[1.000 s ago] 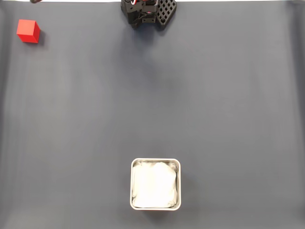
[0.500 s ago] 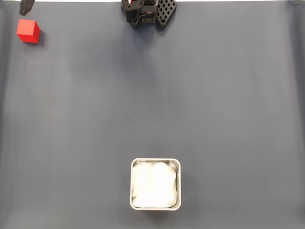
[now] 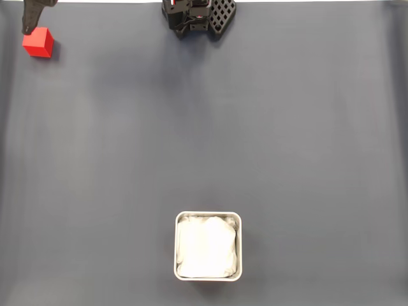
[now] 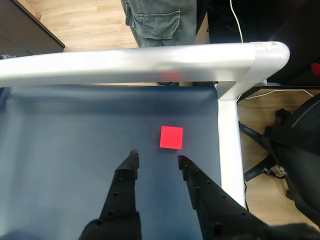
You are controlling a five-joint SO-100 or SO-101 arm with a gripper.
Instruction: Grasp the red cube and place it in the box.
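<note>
The red cube (image 3: 37,42) rests on the dark mat at the far top left of the fixed view, close to the mat's corner. A dark fingertip (image 3: 29,23) of my gripper reaches in from the top edge, just above the cube. In the wrist view my gripper (image 4: 156,159) is open with nothing between its black fingers. There the red cube (image 4: 171,137) lies just ahead of the fingertips, slightly right of the gap. The white box (image 3: 208,214) with its soft white lining stands at the bottom centre, far from the cube.
The arm's black base (image 3: 197,16) sits at the top centre of the grey mat (image 3: 268,127). A white table frame (image 4: 150,60) borders the mat right behind the cube. Beyond it are a person's trouser legs (image 4: 155,20) and an office chair (image 4: 295,145).
The gripper tip has come further into the fixed view at the top left and moved down towards the red cube. Cube and box have not moved.
</note>
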